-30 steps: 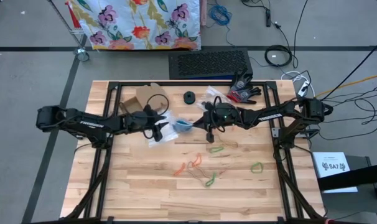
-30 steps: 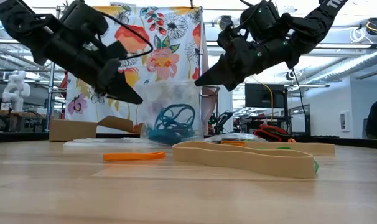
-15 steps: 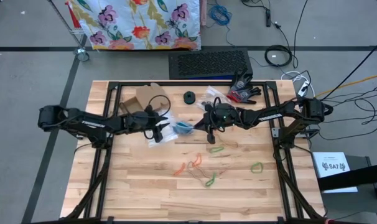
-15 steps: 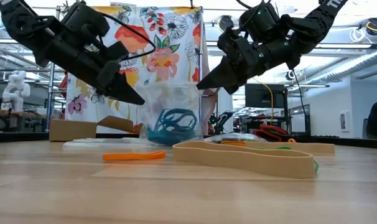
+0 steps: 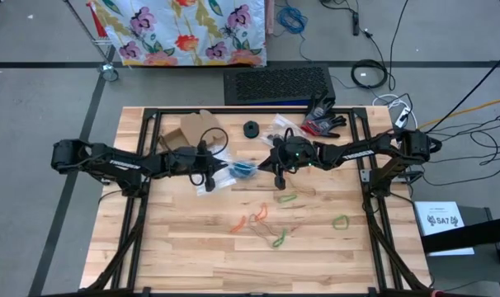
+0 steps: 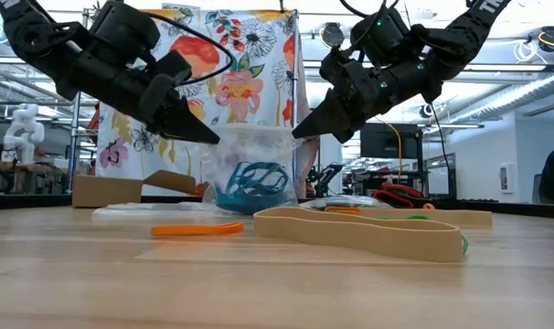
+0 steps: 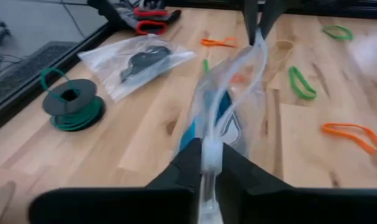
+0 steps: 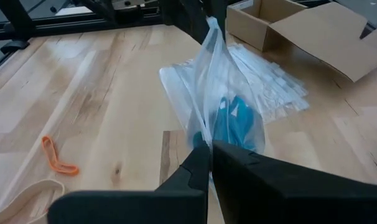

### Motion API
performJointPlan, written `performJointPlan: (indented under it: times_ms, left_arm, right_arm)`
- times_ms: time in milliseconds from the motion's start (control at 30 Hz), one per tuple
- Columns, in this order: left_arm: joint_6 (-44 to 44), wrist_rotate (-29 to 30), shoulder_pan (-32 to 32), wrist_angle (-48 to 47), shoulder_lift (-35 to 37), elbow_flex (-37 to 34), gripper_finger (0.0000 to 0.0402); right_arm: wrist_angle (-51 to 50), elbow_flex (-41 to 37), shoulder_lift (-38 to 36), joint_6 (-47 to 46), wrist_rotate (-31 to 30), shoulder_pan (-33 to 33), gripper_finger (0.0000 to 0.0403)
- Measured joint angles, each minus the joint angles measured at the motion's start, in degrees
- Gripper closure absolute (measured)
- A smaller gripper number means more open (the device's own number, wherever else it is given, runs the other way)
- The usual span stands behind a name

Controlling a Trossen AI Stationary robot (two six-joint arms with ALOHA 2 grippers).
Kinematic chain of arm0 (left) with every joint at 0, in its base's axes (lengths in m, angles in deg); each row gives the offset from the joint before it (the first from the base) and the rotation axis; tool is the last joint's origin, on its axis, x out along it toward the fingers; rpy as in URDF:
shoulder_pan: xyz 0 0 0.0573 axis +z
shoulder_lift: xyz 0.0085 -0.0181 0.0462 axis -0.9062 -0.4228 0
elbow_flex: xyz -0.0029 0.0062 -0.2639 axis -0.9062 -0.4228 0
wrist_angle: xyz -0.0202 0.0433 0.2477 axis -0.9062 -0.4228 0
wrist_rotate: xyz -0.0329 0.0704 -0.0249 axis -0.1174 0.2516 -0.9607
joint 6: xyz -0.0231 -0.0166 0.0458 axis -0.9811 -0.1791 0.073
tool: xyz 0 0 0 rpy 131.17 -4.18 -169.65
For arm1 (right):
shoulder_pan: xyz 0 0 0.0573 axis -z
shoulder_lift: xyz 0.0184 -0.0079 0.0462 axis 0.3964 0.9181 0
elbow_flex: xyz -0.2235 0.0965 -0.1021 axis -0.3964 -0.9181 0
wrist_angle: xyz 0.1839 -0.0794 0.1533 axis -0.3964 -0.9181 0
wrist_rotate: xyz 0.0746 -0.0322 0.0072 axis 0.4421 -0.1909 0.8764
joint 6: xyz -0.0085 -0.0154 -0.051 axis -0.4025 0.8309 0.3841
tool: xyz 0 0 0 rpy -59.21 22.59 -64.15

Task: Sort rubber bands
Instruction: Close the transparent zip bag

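blue rubber bands (image 6: 251, 180) bunch inside one clear bag (image 6: 250, 169) at table centre; we cannot count them. left gripper (image 7: 204, 163) and right gripper (image 8: 209, 157) each pinch a bag edge, at its nine and three o'clock. loose on the table (image 5: 184, 247) toward six o'clock: three green bands (image 5: 288, 198), two orange (image 5: 238, 223), several tan, tangled and unclear.

Two claws (image 5: 219, 169) (image 5: 261, 167), one held bag (image 5: 240, 168) (blue bands inside), three green bands (image 5: 340, 222)
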Motion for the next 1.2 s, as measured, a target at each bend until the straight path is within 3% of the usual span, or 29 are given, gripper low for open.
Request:
performJointPlan:
  times_ms: [433,700,933,1200]
  left_arm:
    - [-2.4,-1.7,0.0,-0.9,0.0,0.0,0.0393]
    - [-4.1,-3.9,0.0,-1.4,0.0,0.0,0.0395]
    - [-7.6,-5.5,0.3,-1.9,0.0,0.8,0.0397]
    - [-9.0,-5.8,0.4,-10.7,0.0,5.0,0.0398]
  right_arm:
    - [0.7,0.0,0.0,-2.7,-1.2,2.3,0.0398]
    - [1.1,0.5,-2.6,-1.6,-1.0,2.7,0.0315]
    - [-5.2,8.6,-1.2,1.8,-0.9,1.2,0.0245]
    - [-17.8,22.1,7.7,11.2,-0.8,-1.1,0.0233]
